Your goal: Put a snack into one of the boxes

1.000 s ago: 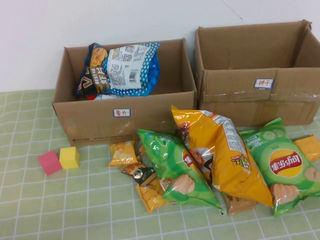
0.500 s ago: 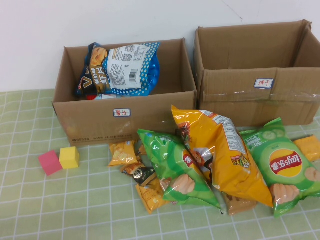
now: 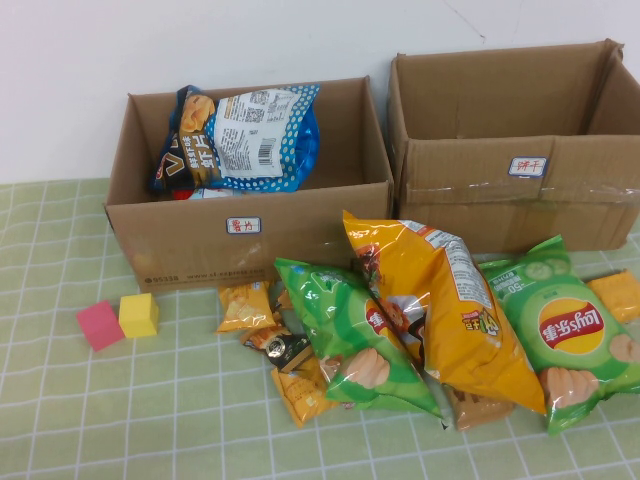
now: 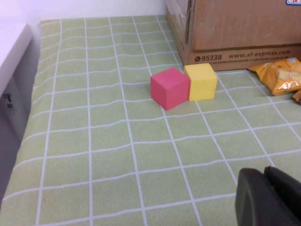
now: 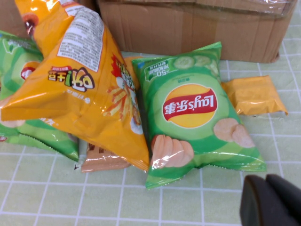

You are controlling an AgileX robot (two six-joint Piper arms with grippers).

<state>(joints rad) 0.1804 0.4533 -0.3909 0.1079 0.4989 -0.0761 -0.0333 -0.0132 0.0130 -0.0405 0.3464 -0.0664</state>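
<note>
Two brown cardboard boxes stand at the back: the left box holds a blue and white snack bag, and the wider taped right box looks empty. Snacks lie in front: a large orange bag, a green Lay's bag, another green bag and small orange packets. Neither gripper shows in the high view. My left gripper is shut and empty, well above the cloth in front of the cubes. My right gripper is shut and empty, just in front of the green Lay's bag.
A pink cube and a yellow cube sit side by side left of the snacks, in front of the left box. A green checked cloth covers the table. A small orange packet lies at the far right.
</note>
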